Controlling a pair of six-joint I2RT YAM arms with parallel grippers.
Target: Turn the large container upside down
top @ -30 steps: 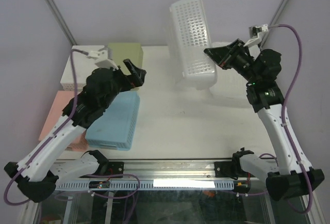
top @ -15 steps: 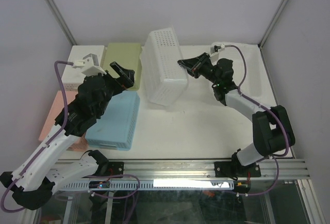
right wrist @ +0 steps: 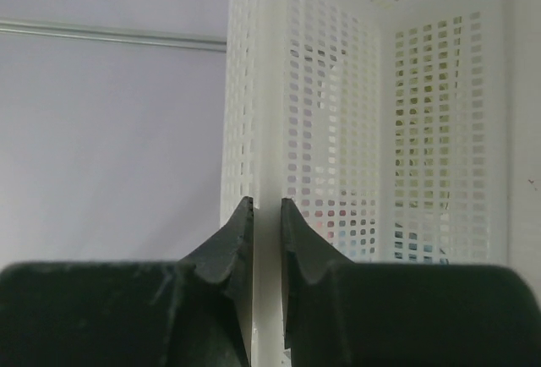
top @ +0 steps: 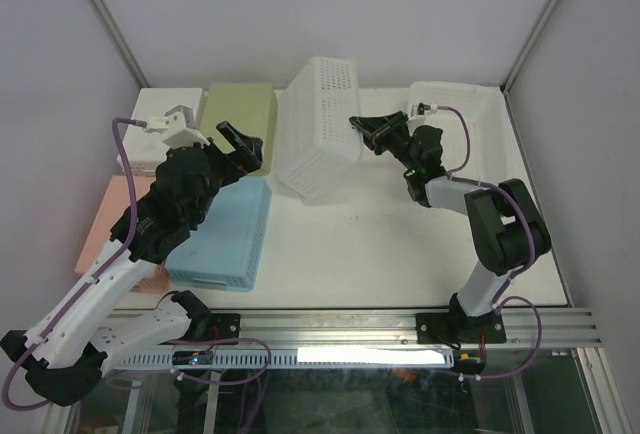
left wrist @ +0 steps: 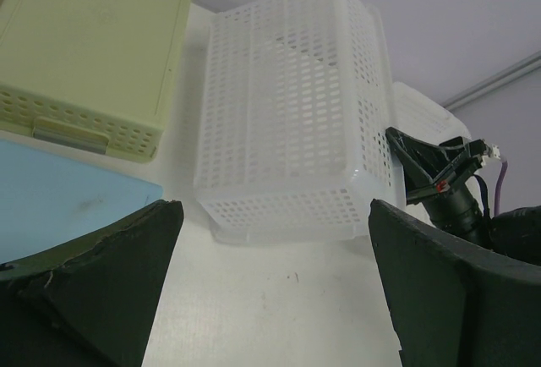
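Large white perforated plastic basket [top: 318, 124] was sitting at the back middle of the white table [top: 380, 244], tipped up on edge rather than flat. From the right wrist cam you could look straight into it, so the open side faced the right arm. Its long axis ran roughly front to back on the table.

Right claw [top: 355, 124] was pinched tight on the thin rim of the basket, with the wall sandwiched between both fingers. So the basket lay just to the left of that claw, touching it. Left claw [top: 240, 142] was spread wide with nothing in it, hanging near the basket's other side but clearly apart from it, over the blue lidded box [top: 225, 234].

My guess: the right arm had to do the flip, rolling the basket around that long axis until the opening faced down. The pale green lidded box [top: 240, 109] sat just beside it on the left, so not much room that way.
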